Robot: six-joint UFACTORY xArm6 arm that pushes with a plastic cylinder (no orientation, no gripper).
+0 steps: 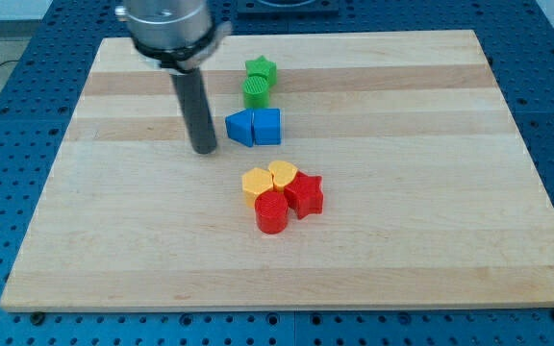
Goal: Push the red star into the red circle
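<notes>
The red star [305,194] lies on the wooden board [113,211] just right of centre, touching the red circle [271,212], which sits at its lower left. My tip [204,150] rests on the board up and to the left of both, just left of the blue blocks. It touches no block.
A yellow hexagon [257,183] and a yellow heart [283,175] press against the red pair from above. Two blue blocks [241,127] [268,126] sit side by side right of my tip. A green star [261,70] and a green circle [257,92] lie above them.
</notes>
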